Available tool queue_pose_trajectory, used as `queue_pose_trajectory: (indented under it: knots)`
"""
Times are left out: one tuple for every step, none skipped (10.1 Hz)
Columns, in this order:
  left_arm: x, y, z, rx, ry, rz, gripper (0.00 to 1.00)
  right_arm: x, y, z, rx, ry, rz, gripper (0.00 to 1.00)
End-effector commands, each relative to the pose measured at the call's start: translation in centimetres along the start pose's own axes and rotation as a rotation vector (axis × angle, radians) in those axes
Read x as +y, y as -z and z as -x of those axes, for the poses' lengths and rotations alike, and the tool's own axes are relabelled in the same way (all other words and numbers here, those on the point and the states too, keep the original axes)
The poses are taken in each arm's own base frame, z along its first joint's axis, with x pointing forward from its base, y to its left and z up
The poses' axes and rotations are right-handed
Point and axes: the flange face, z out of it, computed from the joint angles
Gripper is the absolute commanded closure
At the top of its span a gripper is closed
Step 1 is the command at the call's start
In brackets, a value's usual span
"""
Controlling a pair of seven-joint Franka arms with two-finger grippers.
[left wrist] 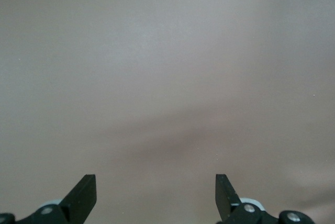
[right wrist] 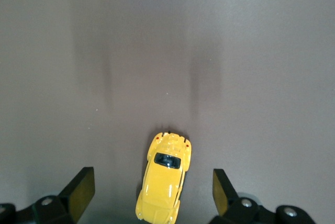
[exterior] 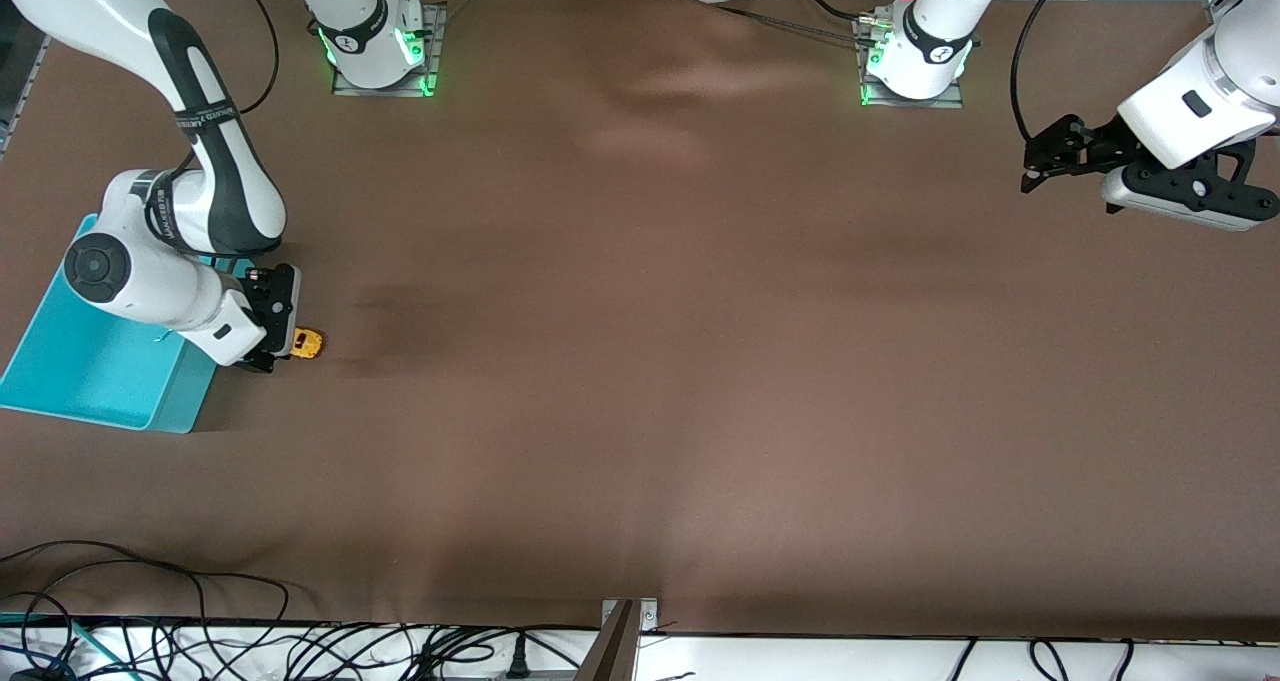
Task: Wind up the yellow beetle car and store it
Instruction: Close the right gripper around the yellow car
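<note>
The yellow beetle car (exterior: 307, 343) stands on the brown table beside the teal bin (exterior: 70, 361), at the right arm's end. In the right wrist view the car (right wrist: 163, 178) sits between the two fingers with a gap on each side. My right gripper (exterior: 272, 345) is open, low over the table, its fingers still above the car without touching it. My left gripper (exterior: 1040, 166) is open and empty, held in the air over the left arm's end of the table, where the arm waits. The left wrist view shows only bare table between its fingertips (left wrist: 84, 195).
The teal bin is open-topped and looks empty; the right arm's wrist hangs over its edge. Cables (exterior: 200, 641) lie along the table edge nearest the front camera. The two arm bases (exterior: 380, 36) stand at the farthest edge.
</note>
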Motion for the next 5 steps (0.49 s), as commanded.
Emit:
queue_pose_trajectory:
  knots:
    - [-0.1,0.7,-0.3,-0.004,0.028,-0.023,0.0,-0.4,-1.5,0.6,-0.007,0.026,0.022,0.0]
    - [-0.2,1.3,-0.4,0.012,0.029,-0.025,0.0,-0.6,-2.1,0.6,-0.006,0.032,0.036,0.0]
    - [-0.1,1.9,-0.5,0.025,0.029,-0.026,0.0,-0.6,-3.0,0.6,-0.004,0.032,0.04,0.0]
    - [-0.7,2.4,-0.4,0.037,0.041,-0.027,0.0,-0.4,-3.7,1.2,-0.007,0.041,0.049,0.0]
    - [-1.3,3.8,-0.4,0.067,0.051,-0.02,0.0,-0.5,-4.2,1.3,-0.007,0.051,0.058,0.0]
